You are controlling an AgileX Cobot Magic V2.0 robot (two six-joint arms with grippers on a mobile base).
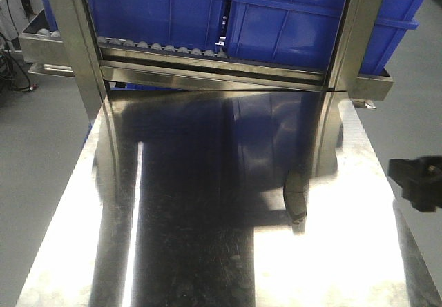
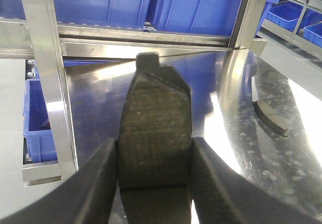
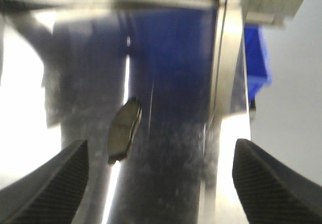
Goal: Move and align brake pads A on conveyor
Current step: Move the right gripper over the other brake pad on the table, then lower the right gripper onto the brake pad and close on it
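Note:
One dark grey brake pad [image 2: 153, 118] stands on end between my left gripper's fingers [image 2: 100, 178], its tab pointing away; the left gripper [image 2: 153, 151] is shut on it above the steel table. A second brake pad [image 1: 295, 201] lies flat on the table's right half, also visible as the brake pad [image 2: 270, 116] and the brake pad [image 3: 124, 130]. My right gripper [image 3: 160, 156] hangs open above the table, with that pad ahead and near its left finger, not between the fingers. In the front view the right gripper [image 1: 416, 181] shows at the right edge. The conveyor is in view.
The shiny stainless steel table [image 1: 193, 252] fills the front view. At its far end stand two steel uprights [image 1: 79, 52] and a roller rack holding blue bins [image 1: 297, 24]. More blue bins [image 2: 37, 118] sit low on the left, beside the table.

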